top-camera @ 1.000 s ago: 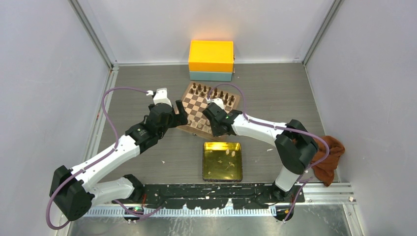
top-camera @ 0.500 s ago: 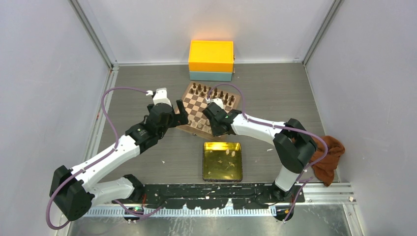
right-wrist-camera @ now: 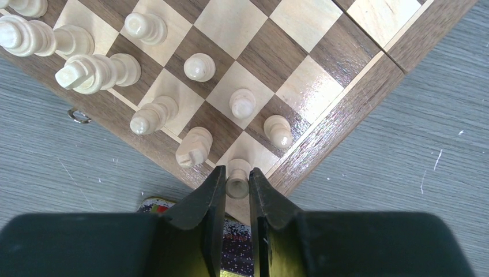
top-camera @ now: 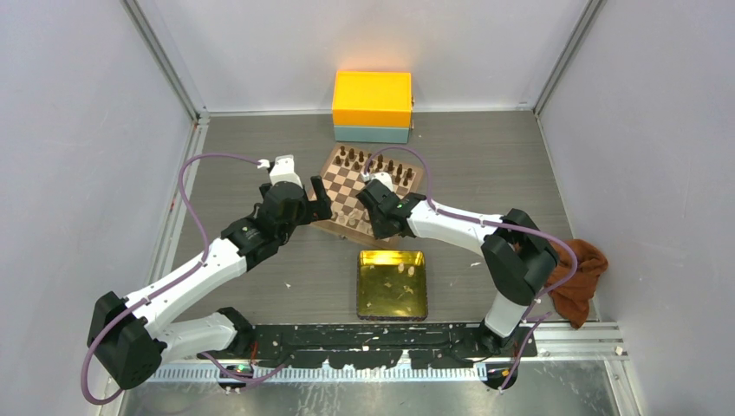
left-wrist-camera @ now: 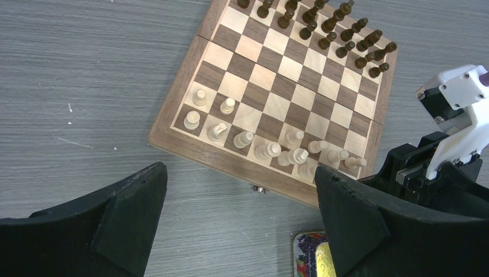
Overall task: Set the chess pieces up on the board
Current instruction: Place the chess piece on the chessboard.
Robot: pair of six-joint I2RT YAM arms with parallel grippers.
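**Hardly anything has shifted; right end effector grips a pale piece at the board's corner**

Since a second ago both arms hold almost the same poses in the overhead view. The only visible change is a very slight shift of the right arm.

Nearest the arm bases, a gold tin tray (top-camera: 392, 256) sits on the grey table (top-camera: 260, 156) with a few small pale bits lying inside it. A brown cloth (top-camera: 579, 277) lies at the table's right edge, beside the right arm.

Just beyond the tray, the right end effector (right-wrist-camera: 237, 179) has its fingers pressed together on a pale piece (right-wrist-camera: 237, 173), clamping it from both sides. The piece is over the light corner square at the near right corner of the board (left-wrist-camera: 278, 108). Whether its base touches the square cannot be told.

The left end effector (left-wrist-camera: 239, 176) hangs by the board's near left side. Its fingers are spread wide apart with nothing between them.

The other pale chess pieces (left-wrist-camera: 266, 151) fill most of the board's nearest row, and a few more stand in the second row. The middle squares are bare. The dark chess pieces (left-wrist-camera: 323, 26) line the two far rows.

Farthest back, an orange box on a teal base (top-camera: 372, 100) stands against the rear wall.
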